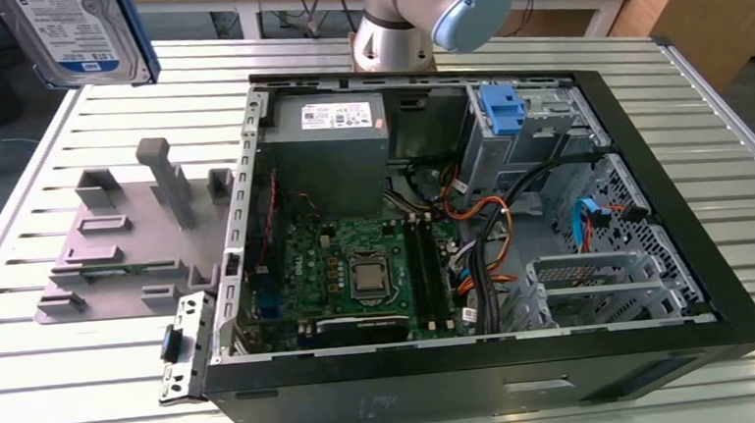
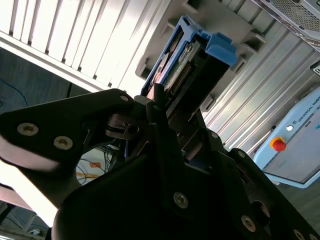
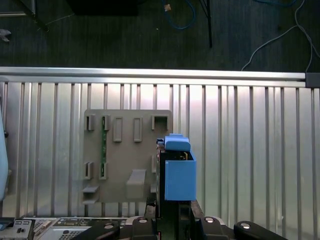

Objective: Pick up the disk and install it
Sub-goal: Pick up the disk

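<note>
Closest in, in the second wrist view: black gripper [image 2: 161, 107], fingers [image 2: 159, 95] drawn in tight on one end of the disk [image 2: 192, 62]. Grips it by the flat faces and carries it edge-on, long side pointing away from the wrist. Shows there a dark connector edge with a row of pins, framed by the blue plastic carrier bracket, with a chunky blue tab at the far corner.

In the first wrist view, appears end-on as a blue box shape [image 3: 178, 175] rising out of the gripper [image 3: 175, 222], with a thin dark slice of drive body along one side.

In the exterior view, hangs in the upper corner at the exterior view's left [image 1: 84, 33], cut off by the frame. Flat silver rectangle, white label with a blue band low on it, blue bracket down one side.

Below, well apart: grey fixture plate [image 3: 125, 150] with raised slots and pegs, flat on the slatted metal table [image 3: 240, 150]. Lines up under the disk along one edge. Lies just beside the open computer case [image 1: 738, 317], on the exterior view's left.

Inside the case: green motherboard [image 1: 354, 262], grey power supply box [image 1: 326, 126] at the far wall, tall blue latch [image 1: 503, 110] beside it, metal drive cage [image 1: 592, 282] near the front, black and orange cables between.

Farther off: silver-and-blue arm [image 1: 424, 12] behind the case, and dark floor [image 3: 125, 35] with loose cables past the table edge.
</note>
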Controlling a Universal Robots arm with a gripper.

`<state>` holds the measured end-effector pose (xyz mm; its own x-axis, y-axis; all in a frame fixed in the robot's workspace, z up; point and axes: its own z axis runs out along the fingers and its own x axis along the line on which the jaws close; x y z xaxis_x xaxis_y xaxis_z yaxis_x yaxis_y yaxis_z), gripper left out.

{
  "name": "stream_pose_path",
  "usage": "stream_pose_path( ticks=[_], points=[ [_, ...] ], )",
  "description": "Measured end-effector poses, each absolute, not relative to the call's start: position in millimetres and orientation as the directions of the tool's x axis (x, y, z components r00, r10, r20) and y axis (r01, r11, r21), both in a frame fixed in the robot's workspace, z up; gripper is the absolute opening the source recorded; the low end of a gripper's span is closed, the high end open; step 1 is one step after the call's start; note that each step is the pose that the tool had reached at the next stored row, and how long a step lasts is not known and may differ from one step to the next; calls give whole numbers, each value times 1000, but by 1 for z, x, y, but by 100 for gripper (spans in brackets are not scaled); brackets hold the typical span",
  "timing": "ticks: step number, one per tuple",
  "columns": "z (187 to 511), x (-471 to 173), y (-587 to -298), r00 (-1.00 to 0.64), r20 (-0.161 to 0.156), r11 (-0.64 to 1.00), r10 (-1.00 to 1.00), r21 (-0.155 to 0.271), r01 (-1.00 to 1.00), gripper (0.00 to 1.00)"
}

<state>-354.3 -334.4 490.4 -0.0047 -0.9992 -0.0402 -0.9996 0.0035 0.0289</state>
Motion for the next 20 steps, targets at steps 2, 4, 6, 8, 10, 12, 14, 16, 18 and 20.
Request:
stream_pose_path(
  ticks=[2,4,6,8,10,12,14,16,18,20],
  points=[
    [490,-354,-334,-5,-40,4,-999,29,-1000,35],
    [490,-353,-334,-5,-40,4,-999,29,-1000,35],
    [490,-352,-334,-5,-40,3,-999,29,-1000,35],
    [490,-352,-334,-5,-40,4,-999,29,-1000,35],
    [490,-352,-334,-5,-40,4,-999,29,-1000,35],
    [490,-352,-334,-5,-40,4,-999,29,-1000,35],
    [490,-351,-334,-5,-40,3,-999,29,-1000,35],
    [490,-350,-334,-5,-40,3,-999,30,-1000,35],
    [490,-347,-334,-5,-40,3,-999,31,-1000,35],
    [490,-343,-334,-5,-40,4,-999,33,-999,35]
  ],
)
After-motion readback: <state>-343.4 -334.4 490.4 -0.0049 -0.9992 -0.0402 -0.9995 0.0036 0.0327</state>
